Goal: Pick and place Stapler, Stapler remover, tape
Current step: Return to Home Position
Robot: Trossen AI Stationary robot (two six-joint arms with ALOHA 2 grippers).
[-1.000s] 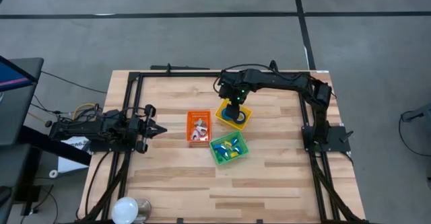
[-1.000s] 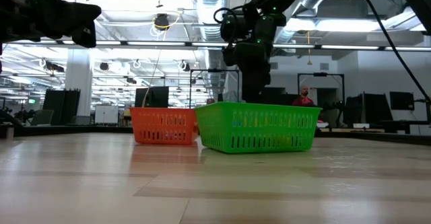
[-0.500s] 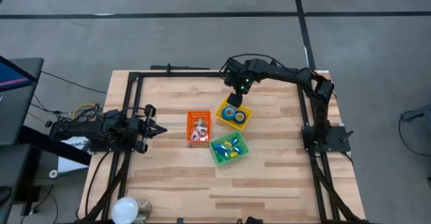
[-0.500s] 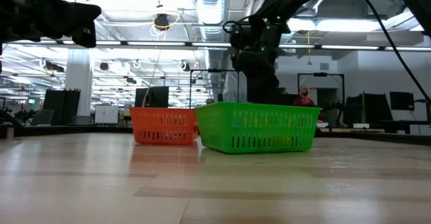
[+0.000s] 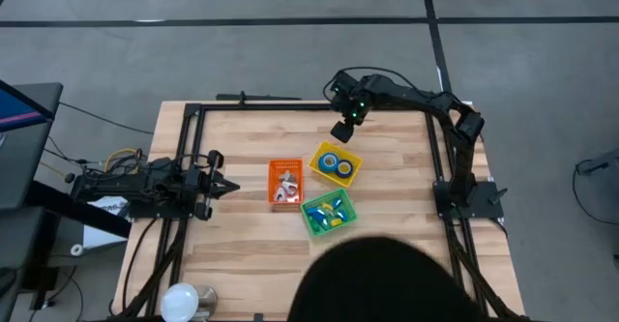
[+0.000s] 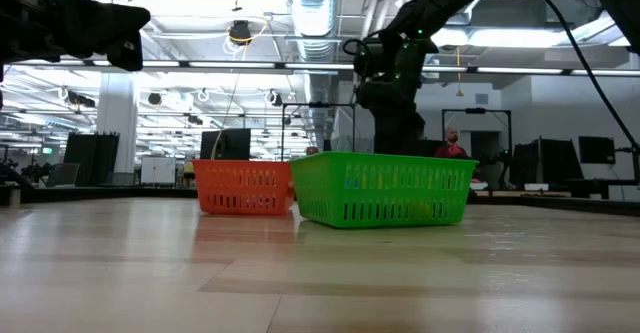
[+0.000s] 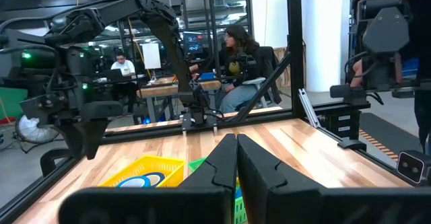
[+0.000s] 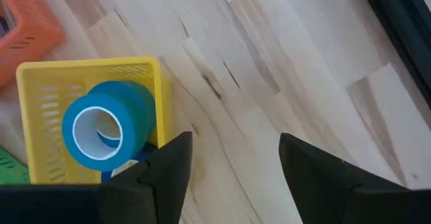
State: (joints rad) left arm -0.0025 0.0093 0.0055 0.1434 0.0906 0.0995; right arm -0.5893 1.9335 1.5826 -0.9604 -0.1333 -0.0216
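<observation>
Notably, dark shape (image 5: pixel 382 281) over table (image 5: pixel 232 254) edge — right gripper (image 5: pixel 342 131) spread.

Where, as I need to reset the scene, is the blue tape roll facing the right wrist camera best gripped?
Pinch the ring wall of the tape roll from above: one finger down the open white core, the other outside on the blue band. The core faces roughly up, and the wall of the yellow bin stands close beside it, so spanning its full width looks cramped.

You see blue tape (image 8: pixel 128 116) with a white core; a yellow bin (image 8: pixel 87 65), orange bin (image 6: pixel 243 188) and green bin (image 6: pixel 385 191), all slotted; a table (image 5: pixel 242 264) of pale wood strips.
</observation>
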